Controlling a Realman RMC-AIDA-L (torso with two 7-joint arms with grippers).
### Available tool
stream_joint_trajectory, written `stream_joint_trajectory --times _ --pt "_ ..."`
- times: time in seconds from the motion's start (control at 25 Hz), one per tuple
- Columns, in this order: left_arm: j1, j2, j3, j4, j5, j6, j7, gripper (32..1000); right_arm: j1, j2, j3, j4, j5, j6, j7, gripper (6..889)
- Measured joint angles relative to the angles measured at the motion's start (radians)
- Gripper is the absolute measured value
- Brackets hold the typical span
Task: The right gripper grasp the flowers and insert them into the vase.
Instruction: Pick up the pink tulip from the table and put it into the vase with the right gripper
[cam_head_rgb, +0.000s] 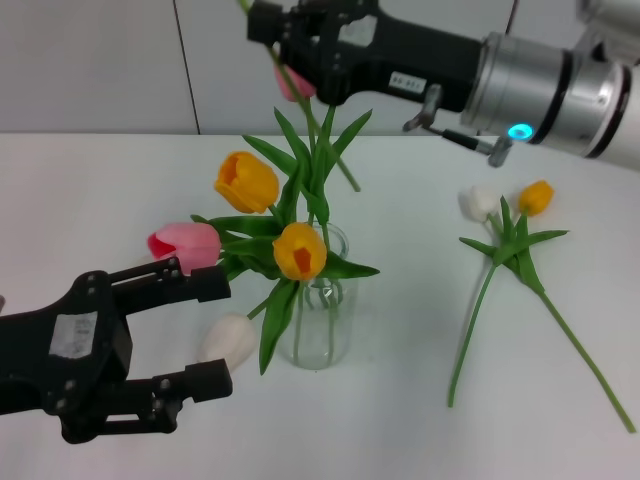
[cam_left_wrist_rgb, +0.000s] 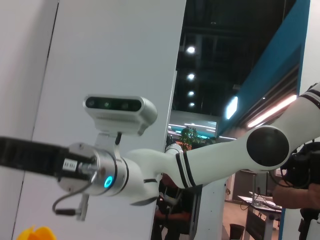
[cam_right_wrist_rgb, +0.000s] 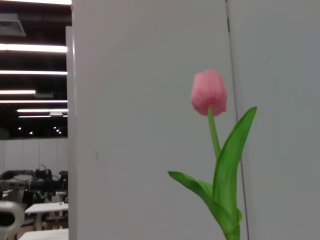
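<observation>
Jaws of right gripper (cam_head_rgb: 268, 25) clamp pink tulip (cam_head_rgb: 296, 85) stem.

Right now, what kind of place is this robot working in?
Probably an exhibition hall or demo floor: white partition panels behind the white table, rows of ceiling lights over distant tables, and a teal wall.

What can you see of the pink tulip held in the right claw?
The pink tulip has a closed, fabric-like bud on a thin green stem with two pointed leaves. The right claw grips it high above the table, bud well above the jaws, its stem slanting down toward the vase. Its lower end hangs just right of the bouquet's leaves; it has not entered the rim.
</observation>
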Motion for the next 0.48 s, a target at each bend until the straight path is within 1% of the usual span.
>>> stream_joint_trajectory --times 0.08,0.2,0.36,0.48 --pt "0.0 -0.0001 0.0 0.0 0.0 -0.001 0.0 835 0.015 0.004 0.001 0.041 0.0 0.006 -0.049 17" --pt "-0.002 -0.0001 0.0 -0.002 0.0 -0.002 0.001 835 0.033 0.005 0.007 0.099 0.005 0.009 -0.1 17" --pt "-0.012 -0.0015 0.0 -0.02 0.001 -0.003 0.001 835 0.038 0.005 0.004 0.155 0.052 0.007 -0.153 17" --pt "-0.02 -0.0019 -0.001 -0.039 0.002 -0.003 0.003 835 0.038 0.005 0.005 0.181 0.062 0.004 -0.183 17"
